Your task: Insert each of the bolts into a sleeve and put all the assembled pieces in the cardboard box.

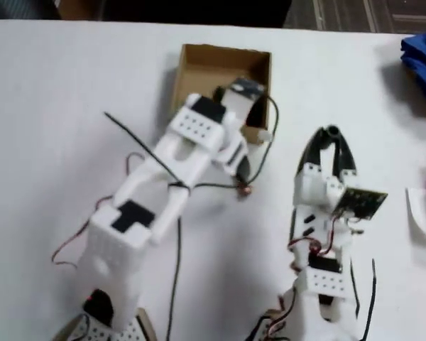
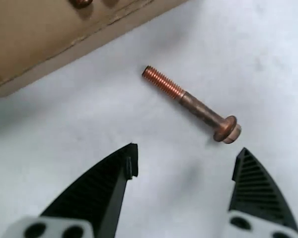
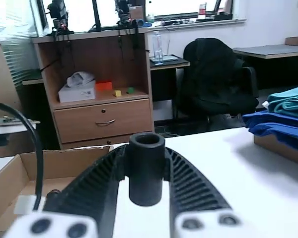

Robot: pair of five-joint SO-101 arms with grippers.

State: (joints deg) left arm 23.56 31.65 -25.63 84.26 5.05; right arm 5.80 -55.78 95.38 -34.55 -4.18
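Beside the cardboard box (image 2: 49, 39) the left gripper (image 2: 186, 153) gapes wide over the lying bolt (image 2: 188, 101), apparently to straddle it; the right gripper (image 3: 146, 154) clamps a sleeve (image 3: 146, 173) upright, bore exposed.

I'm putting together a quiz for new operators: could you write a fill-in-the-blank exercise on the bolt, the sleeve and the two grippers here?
1. The left gripper hovers ___ over the copper-coloured threaded bolt.
2. That bolt lies on the white ___, outside the brown cardboard box.
3. The right gripper holds the black cylindrical sleeve ___, hole facing up.
Missing words: open; table; upright.
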